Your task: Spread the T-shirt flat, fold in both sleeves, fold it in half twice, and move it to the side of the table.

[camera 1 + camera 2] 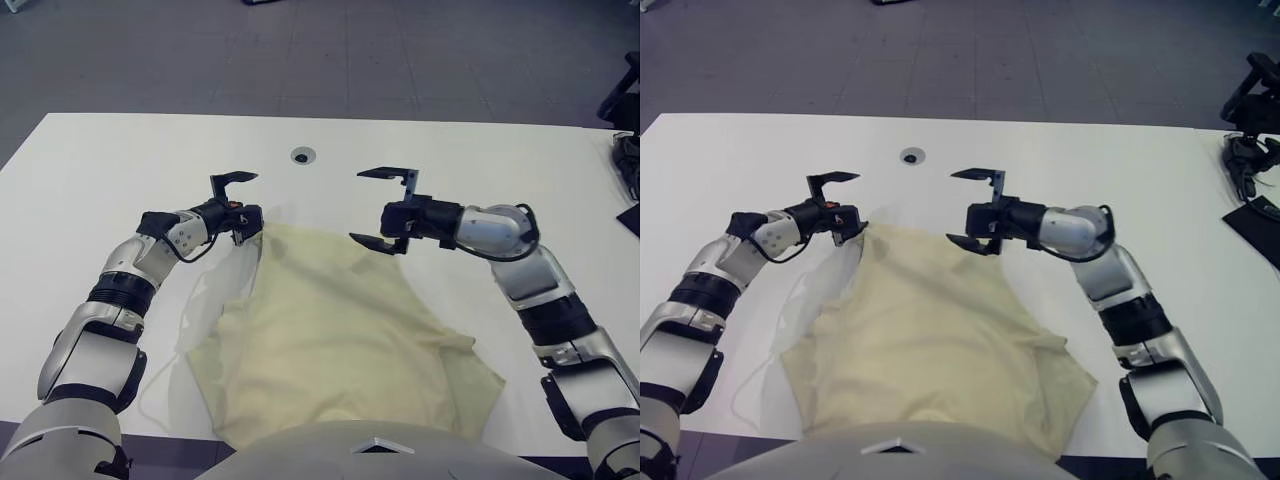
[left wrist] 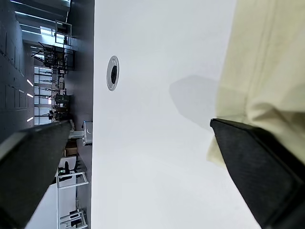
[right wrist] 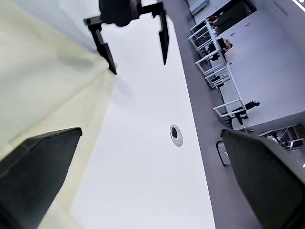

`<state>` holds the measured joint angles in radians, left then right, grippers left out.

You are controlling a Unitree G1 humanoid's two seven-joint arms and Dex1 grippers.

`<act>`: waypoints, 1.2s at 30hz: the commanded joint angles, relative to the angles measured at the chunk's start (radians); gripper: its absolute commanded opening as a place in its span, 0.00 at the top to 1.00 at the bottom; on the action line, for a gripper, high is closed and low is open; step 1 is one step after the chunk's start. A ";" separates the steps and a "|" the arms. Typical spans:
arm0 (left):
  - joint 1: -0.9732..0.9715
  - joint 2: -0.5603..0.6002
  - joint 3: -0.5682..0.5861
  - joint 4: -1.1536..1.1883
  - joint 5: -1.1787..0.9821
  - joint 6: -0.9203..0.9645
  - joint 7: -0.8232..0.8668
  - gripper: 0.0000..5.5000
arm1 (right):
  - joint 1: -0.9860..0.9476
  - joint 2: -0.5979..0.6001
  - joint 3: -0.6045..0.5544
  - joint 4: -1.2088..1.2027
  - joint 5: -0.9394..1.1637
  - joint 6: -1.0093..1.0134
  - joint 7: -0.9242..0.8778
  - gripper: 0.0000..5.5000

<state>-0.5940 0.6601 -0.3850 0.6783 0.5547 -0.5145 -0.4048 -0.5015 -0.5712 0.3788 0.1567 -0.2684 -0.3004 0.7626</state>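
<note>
T-shirt (image 1: 340, 340): pale yellow, likely soft, light and limp; lies rumpled on the near half of the table (image 1: 120, 170). Left gripper (image 1: 248, 207) and right gripper (image 1: 357, 206): fingers spread, at its far corners. Suggested hold: pinch those corners.

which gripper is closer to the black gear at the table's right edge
Right. The right gripper is mid-table, well left of the black gear; the left gripper is farther left.
</note>
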 commanded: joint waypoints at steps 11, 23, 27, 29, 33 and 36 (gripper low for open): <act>0.016 -0.001 -0.024 -0.072 0.033 0.015 -0.023 0.02 | -0.217 0.070 0.141 0.453 -0.221 -0.163 -0.039 0.02; -0.051 -0.051 -0.042 -0.023 0.060 0.037 -0.004 0.02 | -0.383 0.104 0.245 0.827 -0.425 -0.080 -0.247 0.02; -0.089 -0.075 -0.056 0.024 0.075 0.038 0.013 0.02 | -0.410 0.135 0.243 0.895 -0.432 -0.055 -0.339 0.02; -0.114 -0.090 -0.065 0.058 0.083 0.039 0.027 0.02 | -0.422 0.150 0.239 0.926 -0.432 -0.047 -0.379 0.02; -0.173 -0.118 -0.090 0.133 0.130 0.046 0.091 0.02 | -0.423 0.171 0.227 0.959 -0.416 -0.052 -0.422 0.02; -0.219 -0.140 -0.115 0.209 0.169 0.054 0.148 0.02 | -0.420 0.174 0.213 0.966 -0.411 -0.049 -0.475 0.02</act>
<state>-0.7690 0.5345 -0.4761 0.8365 0.6874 -0.4681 -0.2932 -0.9602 -0.4070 0.5896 1.0952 -0.6732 -0.3597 0.2956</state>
